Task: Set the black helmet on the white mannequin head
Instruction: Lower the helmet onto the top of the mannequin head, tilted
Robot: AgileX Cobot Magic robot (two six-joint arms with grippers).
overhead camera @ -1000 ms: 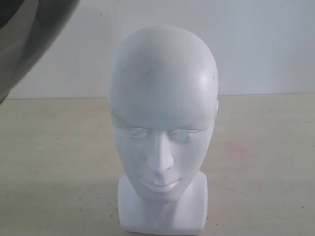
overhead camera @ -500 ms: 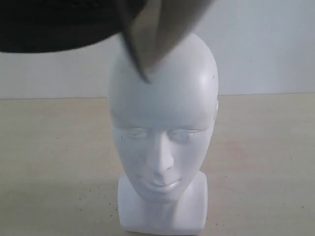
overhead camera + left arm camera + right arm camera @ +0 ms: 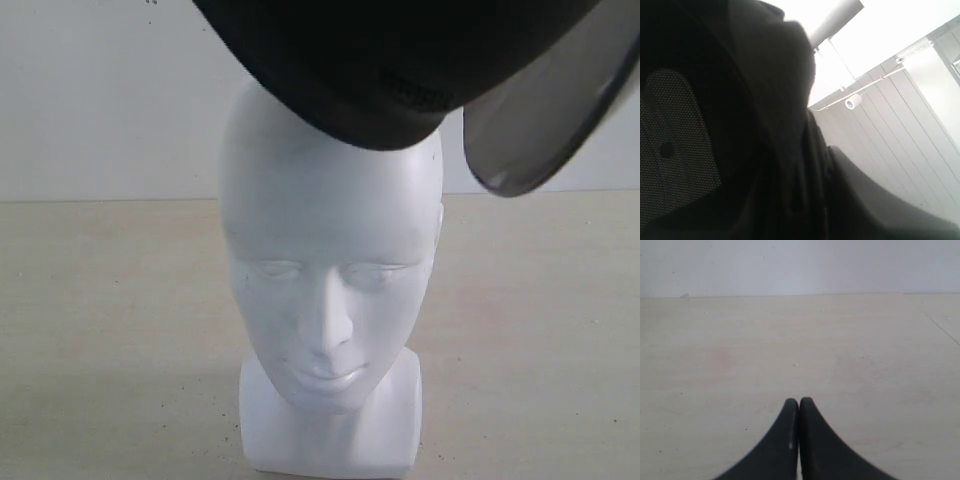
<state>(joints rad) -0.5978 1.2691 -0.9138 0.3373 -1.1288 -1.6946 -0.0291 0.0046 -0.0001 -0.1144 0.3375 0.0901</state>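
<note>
The black helmet [image 3: 380, 70] hangs tilted over the crown of the white mannequin head [image 3: 330, 270], and its dark rim hides the top of the skull. Its smoky visor [image 3: 550, 110] juts out to the right of the head. The head stands upright on its blocky neck base [image 3: 330, 430], facing the camera. The left wrist view is filled with the helmet's dark lining [image 3: 765, 125] and a mesh pad [image 3: 675, 150]; the left gripper's fingers cannot be made out against it. My right gripper [image 3: 799, 402] is shut and empty, low over the bare table.
The pale wooden table [image 3: 110, 300] spreads on both sides of the head, with a white wall [image 3: 100, 100] behind it. Past the helmet, the left wrist view looks up at white panelling [image 3: 900, 130].
The helmet has swung in from the upper left and now sits over the top of the head, with its visor moved to the right. The head has not moved.
</note>
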